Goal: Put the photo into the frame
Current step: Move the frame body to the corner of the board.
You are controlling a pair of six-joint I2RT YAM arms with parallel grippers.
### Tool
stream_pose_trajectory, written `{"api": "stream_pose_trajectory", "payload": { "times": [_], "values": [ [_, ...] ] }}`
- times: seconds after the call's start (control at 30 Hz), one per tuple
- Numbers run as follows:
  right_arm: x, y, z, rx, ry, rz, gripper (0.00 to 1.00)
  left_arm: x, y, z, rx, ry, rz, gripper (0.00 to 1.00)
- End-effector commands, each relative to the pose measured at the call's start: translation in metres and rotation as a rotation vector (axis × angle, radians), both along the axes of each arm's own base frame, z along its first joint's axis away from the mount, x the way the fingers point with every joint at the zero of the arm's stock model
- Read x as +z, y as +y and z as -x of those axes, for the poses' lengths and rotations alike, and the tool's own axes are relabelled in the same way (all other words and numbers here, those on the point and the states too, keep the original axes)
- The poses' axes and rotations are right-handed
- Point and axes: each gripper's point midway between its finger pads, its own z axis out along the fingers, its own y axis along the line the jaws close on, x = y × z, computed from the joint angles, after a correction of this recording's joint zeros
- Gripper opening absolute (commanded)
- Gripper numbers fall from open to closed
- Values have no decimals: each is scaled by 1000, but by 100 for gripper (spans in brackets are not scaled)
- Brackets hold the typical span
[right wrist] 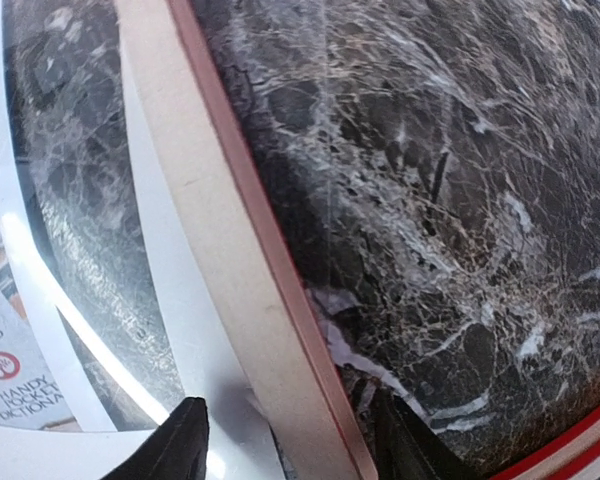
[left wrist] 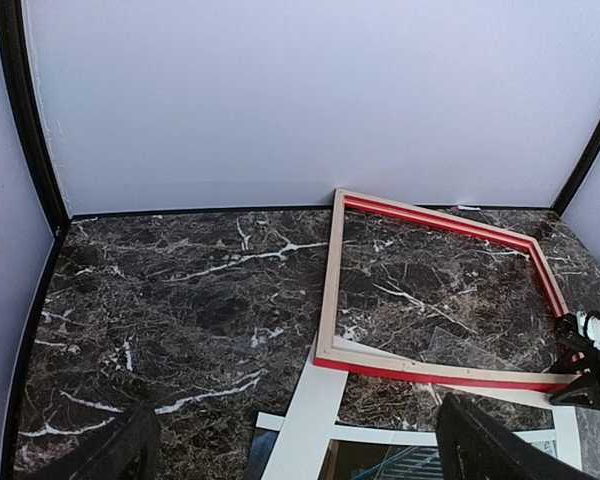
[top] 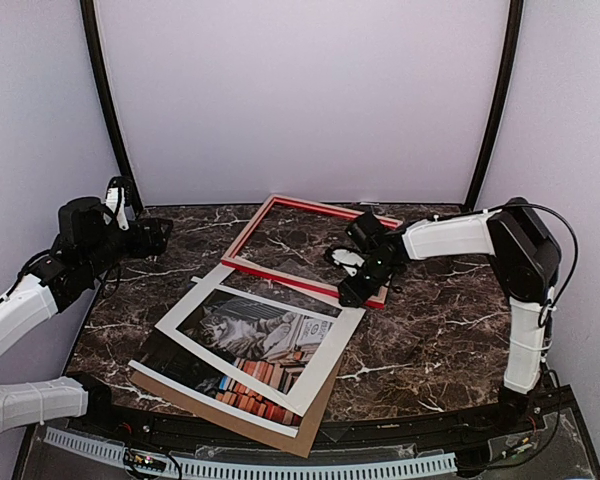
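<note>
Top external, white mat (top: 332,348) covering photo (top: 235,330), frame (top: 320,207) beside

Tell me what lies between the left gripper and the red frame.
Only bare marble table, seen in the top view; the left gripper hangs open, apart from the frame.

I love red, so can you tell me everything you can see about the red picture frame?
The frame is a big rectangle of thin rails, red at the edges, pale wood on the upturned face. It lies skewed toward the back of the marble table, which shows through it. Its near rail overlaps the white mat's far edge, and the right tool straddles that rail near its right end.
</note>
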Motion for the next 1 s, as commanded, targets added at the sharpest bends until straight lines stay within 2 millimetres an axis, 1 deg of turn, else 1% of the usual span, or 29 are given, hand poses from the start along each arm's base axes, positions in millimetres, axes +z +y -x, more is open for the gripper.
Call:
{"api": "stream_pose_trajectory", "payload": {
  "times": [0.0, 0.13, 0.2, 0.3, 0.43, 0.53, 0.63, 0.7, 0.8, 0.83, 0.87, 0.9, 0.93, 0.97],
  "values": [
    [-5, -2, 8, -15, 18, -7, 49, 3, -5, 1, -22, -1, 14, 99],
    [-11, -19, 20, -92, 39, 17, 33, 3, -8, 1, -36, 6, 23, 99],
    [-11, -32, 29, -133, 43, 28, 28, 3, -9, 1, -40, 6, 27, 99],
    [-5, -49, 40, -226, 42, 29, 23, 3, -11, 1, -52, 8, 35, 99],
    [2, -70, 52, -333, 29, 32, 21, 3, -13, 1, -57, 11, 45, 99],
    [4, -80, 60, -393, 28, 18, 20, 2, -13, 2, -59, 13, 44, 99],
    [3, -92, 67, -471, 37, 19, 17, 2, -14, 4, -63, 13, 44, 99],
    [0, -97, 76, -532, 60, 3, 16, 1, -16, 4, -67, 16, 44, 99],
    [-4, -96, 88, -589, 101, -62, 14, -3, -19, 5, -73, 37, 41, 99],
    [-4, -97, 92, -606, 104, -70, 14, -2, -20, 5, -75, 40, 41, 99],
    [-5, -98, 95, -620, 102, -69, 14, -7, -21, 4, -69, 61, 33, 99],
    [-5, -99, 97, -629, 97, -69, 14, -7, -23, 4, -69, 69, 35, 99],
    [-4, -99, 100, -637, 95, -73, 15, -14, -22, 3, -58, 100, 26, 99],
    [-3, -98, 102, -638, 95, -83, 15, -13, -23, 2, -52, 111, 35, 99]
  ]
}}
